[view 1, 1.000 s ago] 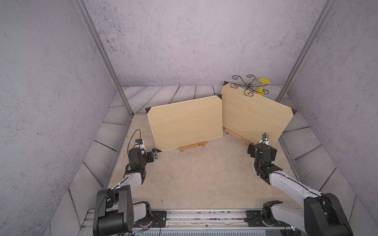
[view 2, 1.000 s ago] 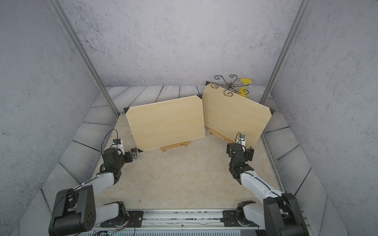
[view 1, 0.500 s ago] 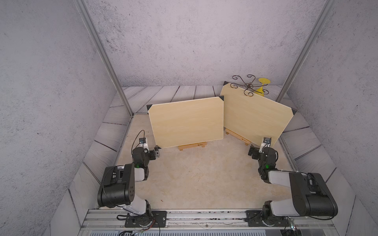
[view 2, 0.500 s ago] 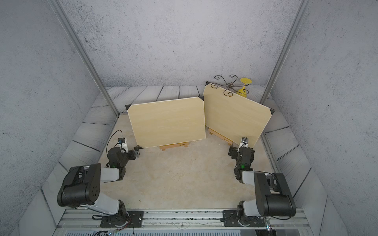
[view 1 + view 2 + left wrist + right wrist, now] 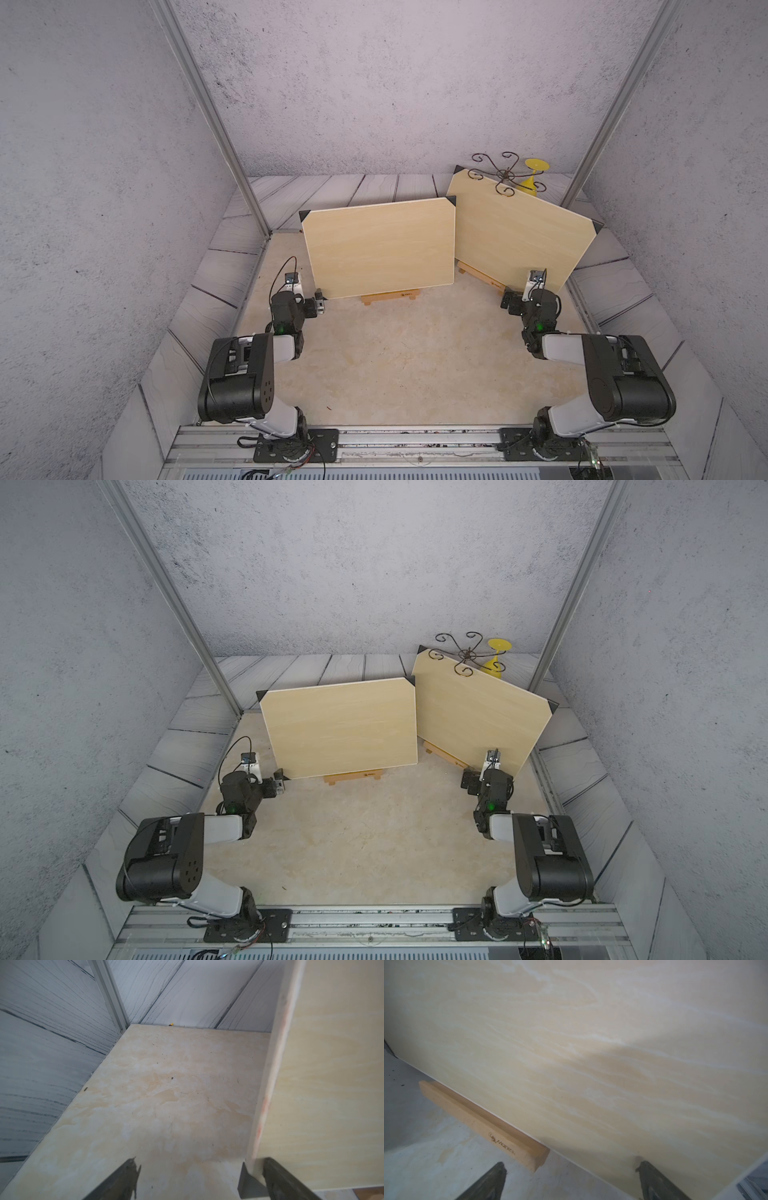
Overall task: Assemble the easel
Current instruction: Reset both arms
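Looking down in both top views, I have my left gripper [image 5: 311, 301] low over the table [image 5: 415, 357], at the bottom left corner of the left board [image 5: 378, 249]. Its jaws stand wide apart and hold nothing. In my left wrist view that board's edge and its black corner cap [image 5: 246, 1182] sit between my fingers [image 5: 126, 1176], close against the one on the board's side. Whether that finger touches the board I cannot tell. The left board stands tilted back on the left easel [image 5: 388, 296], whose wooden ledge shows under the middle of the board's bottom edge, about midway across the table.

My right gripper [image 5: 524, 297] is likewise spread wide and empty, set just in front of the near right end of the right board [image 5: 519, 237]. In my right wrist view the board's pale face fills nearly everything, and the ledge of the right easel [image 5: 483, 1126] runs along its bottom edge. One fingertip [image 5: 643, 1169] lies close to that face; I cannot judge contact. The right board stands at the far right, turned toward the middle, its left edge just behind the left board's right edge. Past its top edge, in the far right corner, are a black wire stand [image 5: 505, 174] and a yellow stemmed glass [image 5: 534, 178].
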{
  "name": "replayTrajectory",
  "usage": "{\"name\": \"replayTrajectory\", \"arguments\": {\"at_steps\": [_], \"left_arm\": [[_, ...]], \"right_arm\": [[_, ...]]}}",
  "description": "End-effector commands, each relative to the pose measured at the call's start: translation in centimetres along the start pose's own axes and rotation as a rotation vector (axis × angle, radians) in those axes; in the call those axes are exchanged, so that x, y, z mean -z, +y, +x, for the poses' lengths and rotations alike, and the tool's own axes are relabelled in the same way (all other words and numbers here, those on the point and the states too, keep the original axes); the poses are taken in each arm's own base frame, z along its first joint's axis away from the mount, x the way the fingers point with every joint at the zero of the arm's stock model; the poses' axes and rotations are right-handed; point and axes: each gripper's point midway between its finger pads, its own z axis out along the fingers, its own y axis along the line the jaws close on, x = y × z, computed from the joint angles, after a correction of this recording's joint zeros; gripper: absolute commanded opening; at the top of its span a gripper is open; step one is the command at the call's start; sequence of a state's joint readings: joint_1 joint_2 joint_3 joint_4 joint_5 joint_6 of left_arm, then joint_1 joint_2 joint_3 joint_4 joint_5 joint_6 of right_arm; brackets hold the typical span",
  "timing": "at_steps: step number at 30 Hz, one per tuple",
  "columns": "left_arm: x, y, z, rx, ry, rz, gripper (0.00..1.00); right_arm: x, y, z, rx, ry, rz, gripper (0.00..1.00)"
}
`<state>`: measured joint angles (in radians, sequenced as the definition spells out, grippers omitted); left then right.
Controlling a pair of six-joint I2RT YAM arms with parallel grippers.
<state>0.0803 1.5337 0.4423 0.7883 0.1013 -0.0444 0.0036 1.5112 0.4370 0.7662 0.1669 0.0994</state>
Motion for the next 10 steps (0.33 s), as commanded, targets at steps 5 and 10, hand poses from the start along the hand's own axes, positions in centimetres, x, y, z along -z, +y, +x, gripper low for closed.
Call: {"name": "replayTrajectory", "arguments": {"at_steps": [5,10], "left_arm": [[-0.3,-0.9,-0.4,-0.037,0.009,0.027,0.97],[-0.3,-0.9,-0.4,-0.039,0.009,0.027,0.97]], "right_arm": [[-0.2,0.2,0.8,0.014,0.031,-0.001,0.99],[-0.4,1.2,0.9,0.048,0.043,-0.049,0.99]]}}
